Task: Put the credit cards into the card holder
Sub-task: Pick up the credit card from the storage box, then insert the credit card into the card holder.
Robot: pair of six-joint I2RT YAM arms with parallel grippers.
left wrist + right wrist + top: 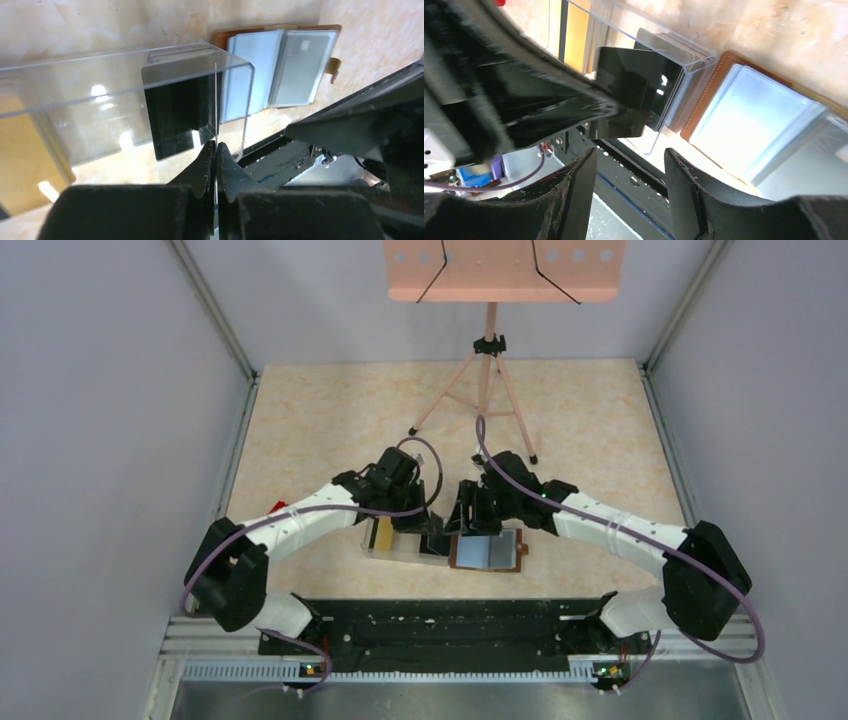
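The card holder (pixel 487 552) lies open on the table, brown with pale blue-grey pockets; it also shows in the left wrist view (pixel 295 65) and the right wrist view (pixel 754 120). My left gripper (pixel 432 527) is shut (pixel 216 146) on a black credit card (pixel 639 85), seen edge-on in the left wrist view (pixel 216 100), over the right end of the clear tray (pixel 400 545). More black cards (pixel 170 120) and yellow cards (pixel 380 533) stand in the tray. My right gripper (pixel 465 520) is open and empty (pixel 630 165), just right of the held card, over the wallet's left edge.
The clear tray (pixel 100 70) touches the wallet's left side. A tripod (pixel 487 390) with a pink board stands at the back. The black base rail (pixel 440 625) runs along the near edge. Grey walls close in both sides.
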